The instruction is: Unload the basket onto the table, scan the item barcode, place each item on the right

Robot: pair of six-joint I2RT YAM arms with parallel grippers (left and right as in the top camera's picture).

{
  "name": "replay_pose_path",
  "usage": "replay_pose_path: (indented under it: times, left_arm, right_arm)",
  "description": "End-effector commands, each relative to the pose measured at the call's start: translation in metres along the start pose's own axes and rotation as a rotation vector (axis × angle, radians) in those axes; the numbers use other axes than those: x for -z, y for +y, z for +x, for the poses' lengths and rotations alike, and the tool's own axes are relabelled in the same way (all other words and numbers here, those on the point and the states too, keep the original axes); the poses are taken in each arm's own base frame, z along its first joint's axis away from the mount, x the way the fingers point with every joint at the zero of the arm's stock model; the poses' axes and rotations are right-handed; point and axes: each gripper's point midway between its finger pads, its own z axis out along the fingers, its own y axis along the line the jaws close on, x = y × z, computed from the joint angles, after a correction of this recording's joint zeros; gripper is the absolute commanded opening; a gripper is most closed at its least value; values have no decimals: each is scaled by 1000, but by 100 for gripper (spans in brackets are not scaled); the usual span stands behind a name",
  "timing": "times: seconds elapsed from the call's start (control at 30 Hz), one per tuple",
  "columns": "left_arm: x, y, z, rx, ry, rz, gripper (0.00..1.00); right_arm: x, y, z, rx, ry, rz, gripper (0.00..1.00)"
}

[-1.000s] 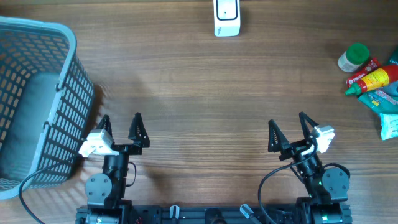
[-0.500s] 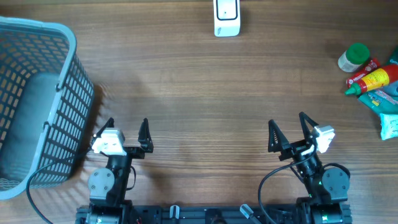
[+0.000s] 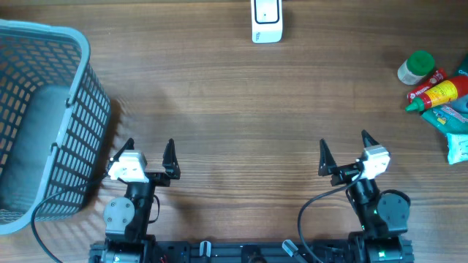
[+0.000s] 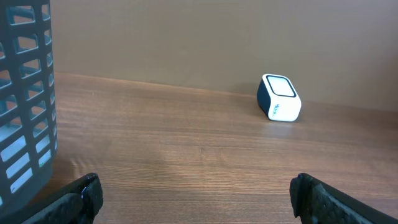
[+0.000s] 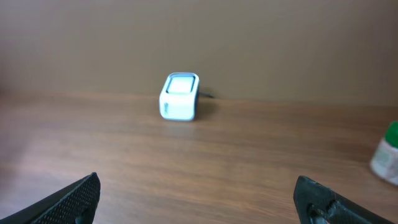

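Note:
The white barcode scanner (image 3: 266, 20) stands at the table's far edge, its window facing up; it also shows in the left wrist view (image 4: 279, 98) and the right wrist view (image 5: 180, 96). Several items lie at the far right: a green-capped bottle (image 3: 415, 67), a red and yellow bottle (image 3: 437, 93) and teal packets (image 3: 457, 117). My left gripper (image 3: 150, 146) (image 4: 196, 199) is open over bare wood near the front. My right gripper (image 3: 344, 142) (image 5: 198, 196) is open too, well short of the items. Neither holds anything.
A tall grey-blue mesh basket (image 3: 44, 117) fills the left side, close beside the left gripper; its wall shows in the left wrist view (image 4: 25, 106). A white and green packet (image 3: 459, 148) lies at the right edge. The green-capped bottle (image 5: 387, 155) peeks in at the right.
The left gripper turned from angled left to straight ahead, then held still. The right gripper has just swung slightly to the right; its wrist view is blurred.

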Motion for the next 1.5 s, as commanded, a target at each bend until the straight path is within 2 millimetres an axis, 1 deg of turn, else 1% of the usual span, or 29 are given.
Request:
replay_pose_path:
  times: [0.0,0.13,0.47,0.53,0.63,0.67,0.7,0.77,0.8,0.83,0.87,0.93,1.47]
  left_arm:
    - [1,-2,1,-20,3,18,100]
    - [1,-2,1,-20,2,18,100]
    - [0,-2,1,-20,4,17,100]
    - [0,-2,1,-20,4,17,100]
    - [0,-2,1,-20,4,17,100]
    - [0,-2,1,-20,4,17,100]
    - [0,-2,1,-20,4,17,100]
    - [0,-2,1,-20,4,17,100]
    - [0,-2,1,-20,4,17,100]
    - [0,-2,1,-20,4,17,100]
    - [0,-2,1,-20,4,17,100]
    - [0,-2,1,-20,4,17,100]
    - [0,-2,1,-20,3,17,100]
  right_arm:
    - [-4,-3,17,108,75,10,100]
    - [-6,-4,28,109,122,11,100]
    - [-6,-4,28,109,123,11,100]
    - [-5,-5,21,115,92,22,100]
    - [2,-6,-6,130,-25,37,100]
    - [4,-9,-15,122,-65,58,100]
    - [5,-18,-13,21,-60,98,100]
    - [7,-30,-12,-184,-68,148,100]
    - [8,-35,-12,-210,-72,167,100]
    - [8,-36,-12,-193,-71,173,100]
    - [8,-35,-12,-126,-64,170,100]
    - [8,-35,-12,-80,-60,172,100]
    - [8,-35,-12,-82,-60,171,100]
